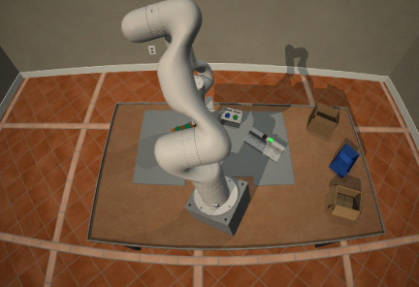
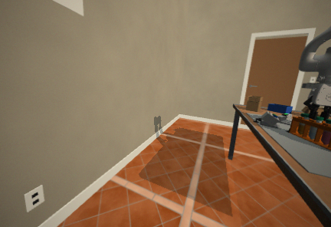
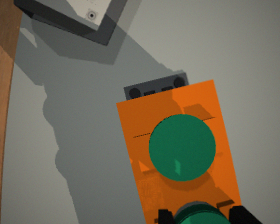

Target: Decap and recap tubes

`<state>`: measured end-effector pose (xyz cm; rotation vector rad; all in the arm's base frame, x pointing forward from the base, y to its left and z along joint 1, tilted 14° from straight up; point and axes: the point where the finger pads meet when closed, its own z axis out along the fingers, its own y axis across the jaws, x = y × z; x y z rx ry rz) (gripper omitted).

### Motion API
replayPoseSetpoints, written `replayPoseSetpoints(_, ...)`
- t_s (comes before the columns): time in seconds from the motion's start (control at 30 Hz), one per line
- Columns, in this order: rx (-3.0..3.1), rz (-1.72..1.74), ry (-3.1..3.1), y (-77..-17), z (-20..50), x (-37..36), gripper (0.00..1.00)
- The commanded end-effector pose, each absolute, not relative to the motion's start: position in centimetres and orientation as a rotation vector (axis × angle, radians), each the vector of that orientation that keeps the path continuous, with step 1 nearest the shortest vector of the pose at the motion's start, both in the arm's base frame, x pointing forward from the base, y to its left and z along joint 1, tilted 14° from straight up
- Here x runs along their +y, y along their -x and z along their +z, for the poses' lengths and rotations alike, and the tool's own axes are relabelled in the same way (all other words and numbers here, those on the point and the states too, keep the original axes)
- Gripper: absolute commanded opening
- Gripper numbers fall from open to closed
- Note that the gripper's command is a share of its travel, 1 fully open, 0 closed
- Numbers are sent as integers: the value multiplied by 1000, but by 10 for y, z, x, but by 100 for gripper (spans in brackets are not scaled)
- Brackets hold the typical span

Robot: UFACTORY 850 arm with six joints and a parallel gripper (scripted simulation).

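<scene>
closing your gripper [image 2: 320, 113] [image 3: 202, 216] leaves its fingers partly open, clamped on a green cap [image 3: 203, 219] | that cap is next to the end one in the orange rack [image 1: 173, 130] [image 2: 314, 123] [image 3: 136, 117], toward the table's far edge, left of centre | your green lamp [image 1: 271, 140] is lit on the cap tray [image 1: 274, 155], near the mat's right edge

Taupe walls [image 1: 242, 16] [image 2: 126, 55], terracotta tile floor [image 1: 48, 167] [image 2: 184, 147], brown door [image 2: 277, 67]
</scene>
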<state>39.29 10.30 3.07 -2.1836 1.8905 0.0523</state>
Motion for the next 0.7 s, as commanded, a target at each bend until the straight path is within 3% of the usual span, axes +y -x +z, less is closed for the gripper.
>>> replayPoseSetpoints(0.0,2151,141,1961,-394,31,103,0)
replayPoseSetpoints(0.23,2151,141,1961,-394,31,103,0)
replayPoseSetpoints(0.27,2151,141,1961,-394,31,103,46)
replayPoseSetpoints(0.67,2151,141,1961,-394,31,103,46)
